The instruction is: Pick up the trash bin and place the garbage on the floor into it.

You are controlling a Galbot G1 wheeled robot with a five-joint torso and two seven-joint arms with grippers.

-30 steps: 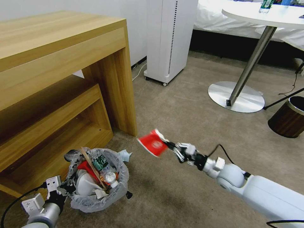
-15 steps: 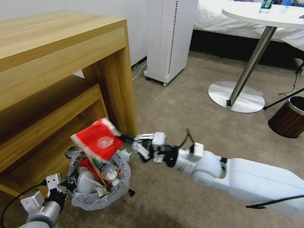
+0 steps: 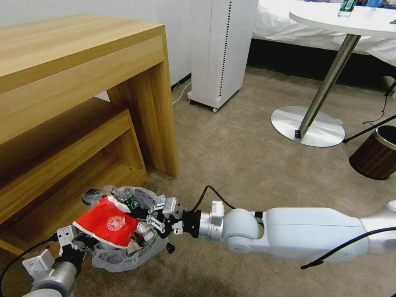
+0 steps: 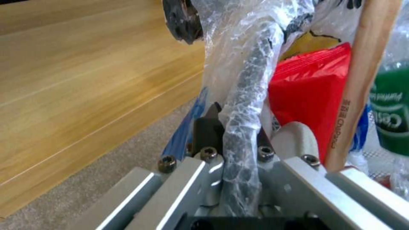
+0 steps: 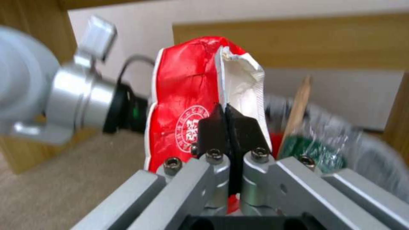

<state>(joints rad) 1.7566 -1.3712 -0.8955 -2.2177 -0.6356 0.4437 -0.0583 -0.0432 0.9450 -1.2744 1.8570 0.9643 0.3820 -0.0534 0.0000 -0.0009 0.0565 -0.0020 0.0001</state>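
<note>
The wooden desk [image 3: 82, 95] occupied the robot's left side, with its lower shelf just behind the work area. The floor [image 3: 247, 165], a beige short-pile carpet, lay bare of litter in the visible stretch ahead. The dark wood-pattern bin [image 3: 375, 152] stood well apart at the right edge and played no part.

The right arm reached across the carpet toward the robot's left, so that its load sat directly over the opening of the trash bin [image 3: 123, 251]. The bin, lined with a crinkly translucent bag, was held low beside the desk. It was already well filled: a wooden stick [image 4: 362, 80], a red wrapper [image 4: 311, 95] and a green-labelled bottle [image 4: 389, 118] showed inside.

The left pincer [image 4: 236, 140] was clamped on the bag-covered rim of the bin. This grip probably kept the opening steady and facing upward to receive the load.

The right pincer [image 5: 229, 127] had its black fingertips pressed together on the edge of a red packet [image 5: 187, 105] with a round white emblem. In the head view the packet [image 3: 108, 222] covered much of the bin's mouth, resting on or just above the contents; which of the two could not be told. Judged from this position, the step in hand was the deposit, and release was not yet made.
</note>
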